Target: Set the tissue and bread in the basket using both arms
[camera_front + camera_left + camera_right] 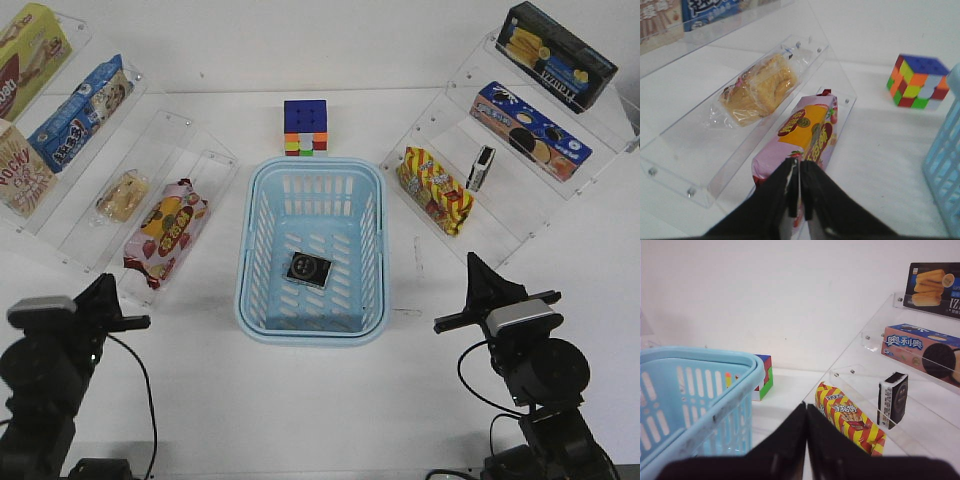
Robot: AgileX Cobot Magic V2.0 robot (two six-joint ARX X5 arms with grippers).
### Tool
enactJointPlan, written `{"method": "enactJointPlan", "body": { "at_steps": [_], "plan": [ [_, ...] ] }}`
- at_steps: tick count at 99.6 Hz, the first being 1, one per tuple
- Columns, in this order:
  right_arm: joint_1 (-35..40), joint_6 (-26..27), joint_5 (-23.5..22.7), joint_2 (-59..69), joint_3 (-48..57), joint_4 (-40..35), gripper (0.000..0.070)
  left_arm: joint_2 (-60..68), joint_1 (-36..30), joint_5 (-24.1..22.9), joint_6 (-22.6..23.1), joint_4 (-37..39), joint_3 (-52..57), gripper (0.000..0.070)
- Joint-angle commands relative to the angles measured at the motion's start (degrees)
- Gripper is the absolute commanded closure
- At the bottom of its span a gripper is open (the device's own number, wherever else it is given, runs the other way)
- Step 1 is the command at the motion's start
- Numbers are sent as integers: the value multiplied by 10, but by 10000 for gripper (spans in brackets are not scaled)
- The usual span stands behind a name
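My left end effector (799,192) has its fingers pressed together on nothing, and it hangs over the counter (200,380) on the basket's left, pointing at the near end of a red-and-yellow snack bag (802,140). My right end effector (806,440) is likewise closed and empty, sitting on the basket's right side near its front corner. The basket (253,300) stands in the middle of the counter between the two arms. The tissue (310,269) lies flat on the basket's slotted floor, a little nearer the front wall than the back. The bread (122,195) rests well to the left of the basket on a clear acrylic shelf (175,150), just beside the snack bag and farther from the basket than that bag is. A puzzle cube (305,127) sits just behind the basket's back rim. To the basket's right, another clear shelf carries a striped yellow-and-red snack pack (434,190) and a second small black pack (482,167) standing upright.
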Motion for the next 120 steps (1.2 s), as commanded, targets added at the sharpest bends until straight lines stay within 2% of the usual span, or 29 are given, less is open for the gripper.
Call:
{"method": "enactJointPlan", "body": {
  "at_steps": [1,3,4,8,11,30,37,53,72,77,82,87,95,100,104,120],
  "plan": [
    [3,6,0,4,5,5,700,76,0,-2,120,-6,53,549],
    [3,6,0,4,5,4,700,94,0,-2,131,-9,66,479],
    [3,6,0,4,5,3,700,143,0,-2,153,-20,104,284],
    [3,6,0,4,5,2,700,170,0,-2,164,-25,127,205],
    [3,6,0,4,5,3,700,193,0,-4,177,-30,146,173],
    [3,6,0,4,5,3,700,330,0,-63,293,-69,267,170],
    [3,6,0,4,5,3,700,374,0,-71,328,-85,305,170],
    [3,6,0,4,5,2,700,451,0,-77,350,-94,360,170],
    [3,6,0,4,5,2,700,509,0,-80,358,-73,368,173],
    [3,6,0,4,5,2,700,521,0,-91,358,-66,368,196],
    [3,6,0,4,5,2,700,524,0,-108,358,-64,368,265],
    [3,6,0,4,5,2,700,525,0,-122,358,-63,368,366],
    [3,6,0,4,5,2,700,525,0,-123,357,-61,368,587],
    [3,6,0,4,5,2,700,525,0,-125,357,-62,369,671],
    [3,6,0,4,5,2,700,524,0,-125,357,-63,369,700],
    [3,6,0,4,5,2,700,508,-7,-126,355,-65,377,700]
  ]
}}
